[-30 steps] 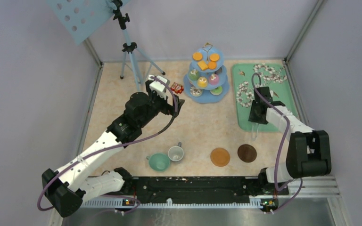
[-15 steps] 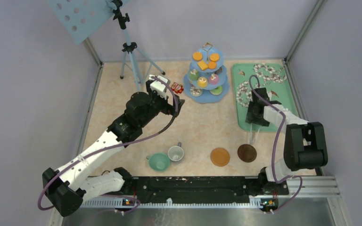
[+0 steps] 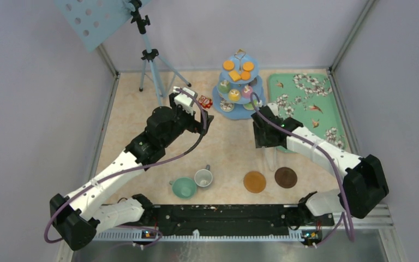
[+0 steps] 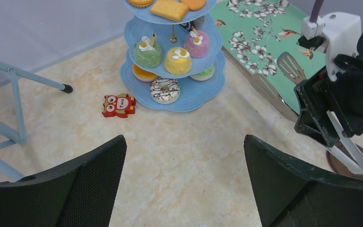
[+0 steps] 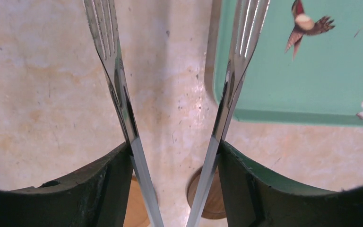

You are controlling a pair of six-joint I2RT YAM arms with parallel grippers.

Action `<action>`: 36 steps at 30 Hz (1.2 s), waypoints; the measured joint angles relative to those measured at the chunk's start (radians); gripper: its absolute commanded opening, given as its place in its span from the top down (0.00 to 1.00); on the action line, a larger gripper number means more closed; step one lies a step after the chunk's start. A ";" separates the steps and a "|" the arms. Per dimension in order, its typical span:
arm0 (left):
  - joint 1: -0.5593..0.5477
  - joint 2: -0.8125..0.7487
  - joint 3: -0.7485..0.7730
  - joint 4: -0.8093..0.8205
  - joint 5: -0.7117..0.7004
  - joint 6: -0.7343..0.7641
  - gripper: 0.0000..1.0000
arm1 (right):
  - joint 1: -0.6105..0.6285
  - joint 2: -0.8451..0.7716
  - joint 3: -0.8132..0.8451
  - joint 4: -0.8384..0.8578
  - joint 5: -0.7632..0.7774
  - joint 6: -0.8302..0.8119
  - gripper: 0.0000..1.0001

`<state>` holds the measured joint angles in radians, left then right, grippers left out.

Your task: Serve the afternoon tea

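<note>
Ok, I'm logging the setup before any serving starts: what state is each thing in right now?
Stand, upright, treats on all three tiers.
Teal cup, upright on the table, off the coasters.
Grey-white cup, upright beside it.
Light coaster, no cup on it.
Dark coaster, no cup on it.
Tongs, arms spread, gripped by the right hand.
Left hand, open, holding nothing.

Marbled beige table (image 3: 229, 147) carries the light-blue three-tier stand (image 3: 234, 115) at the back, a red owl toy (image 3: 205, 102) just left of it, the green floral tray (image 3: 312, 98) right, and up front teal cup (image 3: 184, 188), grey-white cup (image 3: 203, 177), light brown coaster (image 3: 255, 182), dark brown coaster (image 3: 286, 177).
</note>
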<state>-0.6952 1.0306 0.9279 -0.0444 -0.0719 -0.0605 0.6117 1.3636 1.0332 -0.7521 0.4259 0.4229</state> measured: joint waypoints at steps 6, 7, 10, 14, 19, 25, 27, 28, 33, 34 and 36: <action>0.000 0.005 0.000 0.000 0.000 0.000 0.01 | -0.042 -0.048 -0.074 -0.027 -0.006 0.040 0.41; 0.000 0.007 0.000 0.000 0.000 0.000 0.01 | -0.092 -0.057 -0.079 -0.013 -0.029 0.040 0.41; 0.000 0.010 0.000 0.000 0.000 0.000 0.01 | -0.240 -0.070 -0.094 0.052 -0.053 0.018 0.35; 0.000 0.010 0.000 0.000 0.000 0.000 0.01 | -0.386 -0.027 -0.102 0.140 -0.068 -0.040 0.25; 0.000 0.010 0.000 0.000 0.000 0.000 0.01 | -0.418 0.113 -0.102 0.219 -0.088 -0.103 0.21; 0.000 0.010 0.000 0.000 0.001 0.000 0.01 | -0.445 0.158 -0.101 0.289 -0.105 -0.131 0.19; 0.000 0.010 0.000 0.000 0.001 0.000 0.01 | -0.449 0.157 -0.101 0.292 -0.111 -0.132 0.19; 0.000 0.010 0.000 0.000 0.001 0.000 0.01 | -0.449 0.153 -0.101 0.288 -0.115 -0.133 0.19; 0.000 0.010 0.000 0.000 0.002 0.000 0.01 | -0.420 0.053 -0.072 0.179 -0.123 -0.143 0.35; 0.000 0.010 0.000 0.000 0.003 0.000 0.01 | -0.407 0.029 -0.058 0.157 -0.133 -0.145 0.38; 0.000 0.010 0.000 0.000 0.004 0.000 0.01 | -0.346 -0.027 -0.028 0.117 -0.154 -0.135 0.42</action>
<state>-0.6949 1.0409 0.9279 -0.0448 -0.0681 -0.0605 0.2657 1.3369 1.0050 -0.6350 0.2714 0.2882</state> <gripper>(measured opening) 0.987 0.639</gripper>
